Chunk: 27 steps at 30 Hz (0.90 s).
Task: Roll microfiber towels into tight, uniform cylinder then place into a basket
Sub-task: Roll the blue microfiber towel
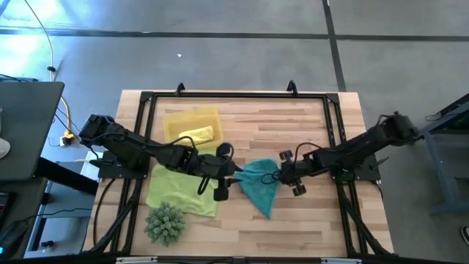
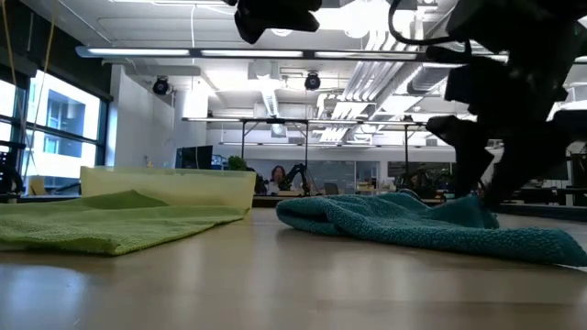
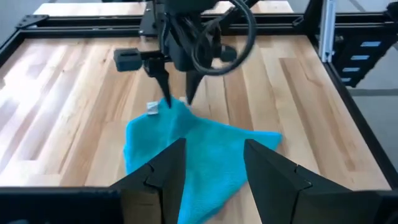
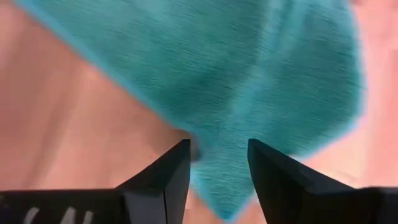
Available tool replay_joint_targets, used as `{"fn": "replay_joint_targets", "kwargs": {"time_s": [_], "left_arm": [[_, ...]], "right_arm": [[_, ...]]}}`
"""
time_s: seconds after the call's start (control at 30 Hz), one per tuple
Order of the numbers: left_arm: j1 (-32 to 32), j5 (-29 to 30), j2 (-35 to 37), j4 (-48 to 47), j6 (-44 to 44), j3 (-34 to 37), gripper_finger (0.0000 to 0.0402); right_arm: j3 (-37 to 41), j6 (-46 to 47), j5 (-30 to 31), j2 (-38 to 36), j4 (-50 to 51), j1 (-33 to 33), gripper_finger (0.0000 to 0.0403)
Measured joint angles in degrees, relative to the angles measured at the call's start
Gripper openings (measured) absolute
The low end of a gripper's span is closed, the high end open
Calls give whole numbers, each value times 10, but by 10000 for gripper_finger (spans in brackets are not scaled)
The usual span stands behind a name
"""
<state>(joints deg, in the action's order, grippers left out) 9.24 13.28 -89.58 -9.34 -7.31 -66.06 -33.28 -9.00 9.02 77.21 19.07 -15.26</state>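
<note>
teal towel between two end effectors

left of the teal towel (image 1: pixel 258 185), the lime towel (image 1: pixel 176 192) lies flat on the worktop (image 1: pixel 293 125), with the basket (image 1: pixel 192 123) holding a yellow roll (image 1: pixel 198 135) behind it. the left end effector (image 1: pixel 224 185) hovers open at the teal towel's left edge; the right end effector (image 1: pixel 281 174) stands open over its right corner.

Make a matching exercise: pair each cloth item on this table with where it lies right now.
Things:
1. bright yellow microfiber towel
2. lime green microfiber towel
3. teal microfiber towel
4. spiky green plant-like ball

Places:
A. crumpled between the two grippers
B. near table corner on the left arm's side
C. rolled inside the translucent yellow plastic basket
D. spread flat under the left arm

Pairs: 1-C, 2-D, 3-A, 4-B
</note>
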Motion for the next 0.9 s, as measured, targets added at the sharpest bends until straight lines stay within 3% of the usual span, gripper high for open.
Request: {"fn": "replay_joint_targets", "kwargs": {"time_s": [0.1, 0.47, 0.7, 0.9], "left_arm": [[-4, 0, 0, 0, -2, 0, 149], [-6, 0, 0, -6, -15, 0, 149], [-6, 0, 0, -12, -15, 0, 149], [-6, 0, 0, -18, -17, 0, 149]], "right_arm": [[0, 12, 37, 13, -4, -5, 154], [-1, 123, 38, 29, -5, -28, 154], [0, 171, 85, 44, -14, -60, 153], [0, 195, 105, 73, -16, -66, 117]]}}
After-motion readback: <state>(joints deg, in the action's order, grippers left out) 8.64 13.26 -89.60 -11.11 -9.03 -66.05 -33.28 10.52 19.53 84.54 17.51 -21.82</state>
